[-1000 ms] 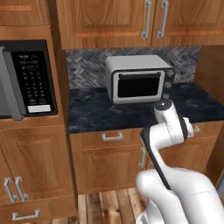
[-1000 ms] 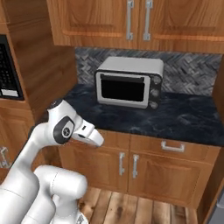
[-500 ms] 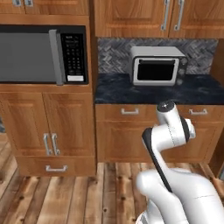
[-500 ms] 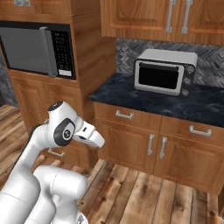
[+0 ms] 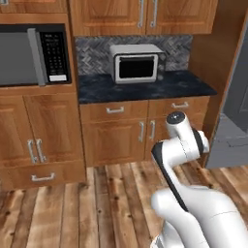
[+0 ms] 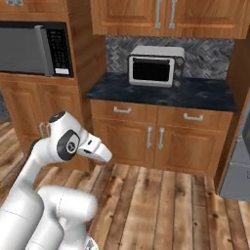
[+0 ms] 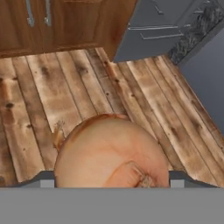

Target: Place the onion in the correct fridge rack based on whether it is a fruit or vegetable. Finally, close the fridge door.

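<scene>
Onion [image 7: 111, 153] sits large and tan-brown at the bottom of the hand view, pressed between the two dark tips of the hand [image 7: 111, 179], which is clamped on it; it hangs above the wooden plank floor [image 7: 52, 96], not touching it. Past it in that view stands a grey fridge front [image 7: 153, 26] with drawer lines, beside brown wooden cabinet doors [image 7: 57, 22].

From the base views, the grey fridge [image 5: 235, 121] stands at the right edge, past a wooden side panel. A microwave [image 5: 31, 55] is built into the tall cabinet on the left. A dark speckled bench [image 5: 145, 86] runs between them, and a silver toaster oven [image 5: 137, 63] stands at its back edge against the herringbone backsplash, its door shut. What any of these hold I cannot tell. The white arm [image 5: 181, 145] is folded low in front of the bench's cabinets.
</scene>
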### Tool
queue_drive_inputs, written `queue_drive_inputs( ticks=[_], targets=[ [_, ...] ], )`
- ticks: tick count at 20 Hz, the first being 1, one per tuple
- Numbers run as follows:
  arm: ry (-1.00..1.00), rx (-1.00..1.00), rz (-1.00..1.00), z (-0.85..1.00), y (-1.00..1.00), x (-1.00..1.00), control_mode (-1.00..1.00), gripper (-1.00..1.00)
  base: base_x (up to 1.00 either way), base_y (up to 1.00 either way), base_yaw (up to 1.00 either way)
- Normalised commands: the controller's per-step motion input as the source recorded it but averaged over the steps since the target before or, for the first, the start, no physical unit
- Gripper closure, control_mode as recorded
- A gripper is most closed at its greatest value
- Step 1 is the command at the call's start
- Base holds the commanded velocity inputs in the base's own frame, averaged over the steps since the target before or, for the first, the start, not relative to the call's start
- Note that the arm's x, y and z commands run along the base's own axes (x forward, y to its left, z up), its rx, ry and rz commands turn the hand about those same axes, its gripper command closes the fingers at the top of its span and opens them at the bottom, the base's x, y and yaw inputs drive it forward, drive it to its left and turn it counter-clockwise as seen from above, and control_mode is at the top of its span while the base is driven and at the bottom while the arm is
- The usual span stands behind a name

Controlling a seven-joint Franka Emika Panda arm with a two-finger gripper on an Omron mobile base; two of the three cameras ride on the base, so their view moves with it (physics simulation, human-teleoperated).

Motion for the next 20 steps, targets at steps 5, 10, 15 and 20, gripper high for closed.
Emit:
queue_drive_inputs(
  ticks=[5,10,15,20],
  targets=[
    [0.00,0.00,0.00,0.00,0.00,0.00,1.00,1.00,-0.19,-0.44,-0.50],
    [0.00,0.00,0.00,0.00,0.00,0.00,1.00,1.00,0.11,-0.78,-0.54],
    [0.00,0.00,0.00,0.00,0.00,0.00,1.00,1.00,0.50,-0.63,-0.43],
    [0.00,0.00,0.00,0.00,0.00,0.00,1.00,1.00,0.80,-0.51,-0.24]
  ],
)
